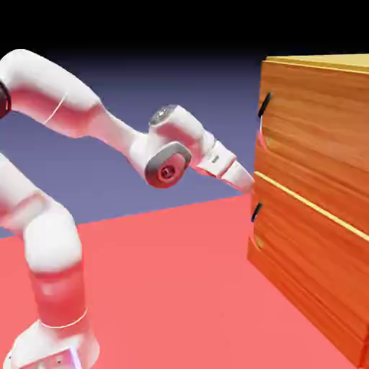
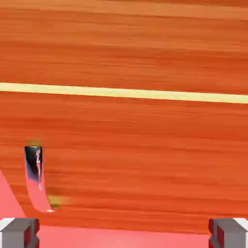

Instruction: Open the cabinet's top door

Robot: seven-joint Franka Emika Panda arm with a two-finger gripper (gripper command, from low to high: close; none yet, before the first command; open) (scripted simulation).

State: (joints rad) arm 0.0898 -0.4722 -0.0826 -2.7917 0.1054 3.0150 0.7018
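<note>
Cabinet (image 1: 311,180) is standing at the exterior view's right, and its orange-brown wood grain is running lengthwise on the front. White arm (image 1: 108,130) is reaching from the exterior view's left toward this front, bending downward at its last part. Top door (image 1: 317,130) is forming the upper part of the front, above the pale seam (image 1: 310,203), and it is lying flat in its closed place. Lower panel (image 1: 306,252) is filling the part under the seam. In the hand view, the seam is crossing the wood, slightly slanting. Upper handle (image 1: 265,105), dark and curved, is sitting near the door's edge, higher than the hand. Lower handle (image 2: 34,164) is showing at the left of the hand view, below the seam. Jaws (image 2: 124,233) are standing wide apart, with nothing between them, near the front by the seam; whether they are touching the wood, I cannot tell.
</note>
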